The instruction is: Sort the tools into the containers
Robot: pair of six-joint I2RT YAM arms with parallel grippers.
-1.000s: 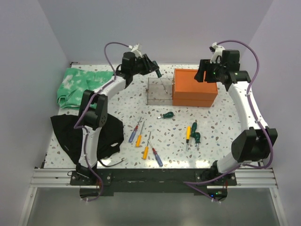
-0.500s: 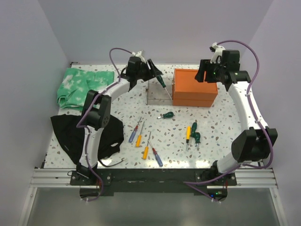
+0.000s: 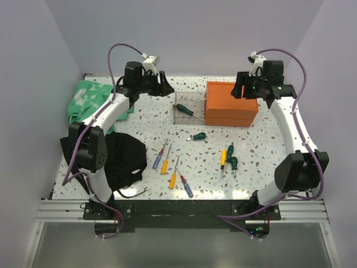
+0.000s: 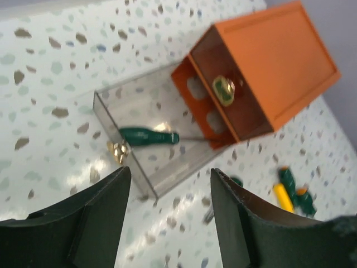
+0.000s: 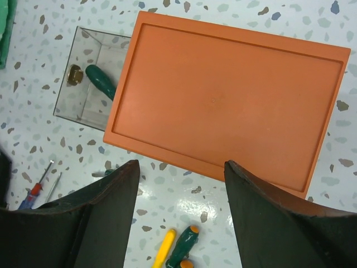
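Fixed above and behind the two arm bases, the top camera looked down and forward over the whole counter (image 3: pixel 256 151), taking in both arms from a distance. The left wrist camera looked down at a slant past the left claw (image 4: pixel 170 174), close above the pulled-out clear drawer (image 4: pixel 156 109) and the open end of the orange chest (image 4: pixel 279 56). The right wrist camera faced almost straight down onto the chest's lid from close range, with the right claw (image 5: pixel 181 164) along the bottom of its view. All three views shared the chest and the drawer.
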